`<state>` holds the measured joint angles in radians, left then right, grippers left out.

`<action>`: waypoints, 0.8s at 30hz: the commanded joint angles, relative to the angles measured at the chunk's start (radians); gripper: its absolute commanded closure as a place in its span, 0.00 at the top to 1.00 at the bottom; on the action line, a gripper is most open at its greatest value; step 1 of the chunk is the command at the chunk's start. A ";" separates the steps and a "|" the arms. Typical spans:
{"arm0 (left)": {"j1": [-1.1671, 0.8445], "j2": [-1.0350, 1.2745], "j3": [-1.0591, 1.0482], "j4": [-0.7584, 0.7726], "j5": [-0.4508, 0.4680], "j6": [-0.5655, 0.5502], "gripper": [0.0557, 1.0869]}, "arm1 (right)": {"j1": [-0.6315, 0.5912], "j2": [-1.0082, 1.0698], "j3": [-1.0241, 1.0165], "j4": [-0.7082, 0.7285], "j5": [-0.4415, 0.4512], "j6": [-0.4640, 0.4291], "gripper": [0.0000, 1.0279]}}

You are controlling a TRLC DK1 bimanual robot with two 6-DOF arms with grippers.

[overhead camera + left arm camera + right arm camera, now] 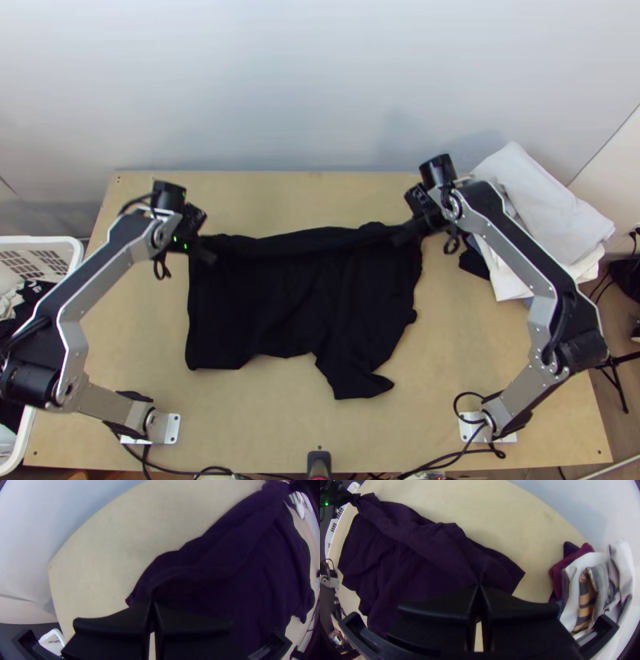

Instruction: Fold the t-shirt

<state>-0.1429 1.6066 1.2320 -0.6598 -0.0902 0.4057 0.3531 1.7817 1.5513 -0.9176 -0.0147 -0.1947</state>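
Top view: the black cloth t-shirt [280, 296] lies mid-way on the light wooden table [264, 424], its far border doubled, its near edge uneven. Assessed: folding barely begun, main folds outstanding. Left wrist view: the left gripper [152, 603] pinches the shirt's far-left part; layers too dark to count. Right wrist view: the right gripper [479, 585] pinches the far-right part; cloth beneath is hidden.
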 commanded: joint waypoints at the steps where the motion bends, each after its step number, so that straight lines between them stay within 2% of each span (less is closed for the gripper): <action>1: -0.034 -0.083 -0.163 -0.008 0.004 0.051 0.04 | 0.003 -0.053 -0.175 0.022 -0.001 -0.006 0.03; 9: 0.028 -0.057 -0.241 0.058 0.001 0.111 0.05 | 0.000 0.016 -0.243 0.109 -0.001 -0.006 0.03; 11: 0.031 -0.039 -0.243 0.071 0.001 0.111 0.11 | -0.006 0.039 -0.247 0.125 0.001 -0.006 0.10; 12: 0.032 -0.030 -0.243 0.075 0.000 0.111 0.20 | -0.008 0.044 -0.249 0.132 0.001 -0.006 0.16; 13: 0.032 -0.022 -0.241 0.075 -0.002 0.111 0.36 | -0.009 0.045 -0.250 0.135 0.001 -0.006 0.25; 14: 0.032 -0.017 -0.239 0.074 -0.005 0.111 0.57 | -0.009 0.044 -0.250 0.135 0.001 -0.011 0.35; 15: 0.031 -0.020 -0.239 0.074 -0.006 0.111 0.69 | -0.009 0.038 -0.249 0.134 0.001 -0.014 0.44; 18: 0.029 -0.045 -0.235 0.083 -0.006 0.104 0.96 | -0.009 0.001 -0.241 0.129 0.002 -0.026 0.68; 21: 0.054 -0.076 -0.212 0.097 -0.006 0.101 0.96 | -0.017 -0.045 -0.238 0.126 0.002 -0.045 0.88; 24: 0.086 -0.117 -0.175 0.081 -0.005 0.101 0.96 | -0.028 -0.090 -0.237 0.118 0.004 -0.055 0.95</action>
<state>-0.1001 1.5455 1.0149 -0.5774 -0.0940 0.5095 0.3397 1.7603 1.3159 -0.7940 -0.0139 -0.2268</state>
